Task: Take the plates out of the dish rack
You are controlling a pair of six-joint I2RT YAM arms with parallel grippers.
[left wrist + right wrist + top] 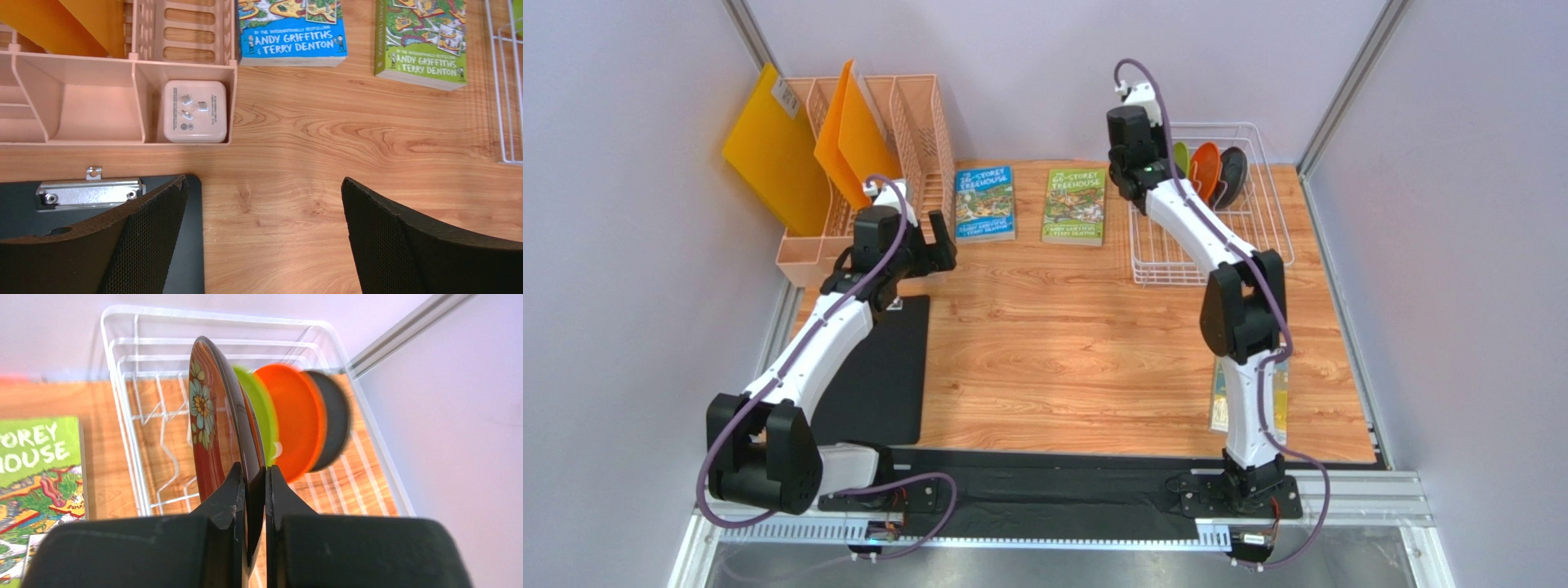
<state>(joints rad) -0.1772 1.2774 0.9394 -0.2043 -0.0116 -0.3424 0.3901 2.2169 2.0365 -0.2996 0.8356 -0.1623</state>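
The white wire dish rack (1271,233) (132,425) stands at the back right of the table. My right gripper (255,478) (1146,157) is shut on the rim of the dark red floral plate (212,422), which I am lifting up out of the rack's left end. Behind it stand the lime green plate (263,407) (1182,157), the orange plate (294,425) (1205,169) and the dark teal-black plate (334,422) (1232,175). My left gripper (264,239) (934,239) is open and empty above the wood, by the peach organiser.
A peach slotted organiser (879,159) (92,92) with orange folders (775,147) stands back left; a white plug adapter (195,110) lies in it. A blue book (984,202) and a green book (1075,206) lie mid-back. A black clipboard (879,368) lies left. Another book (1220,398) lies by the right arm.
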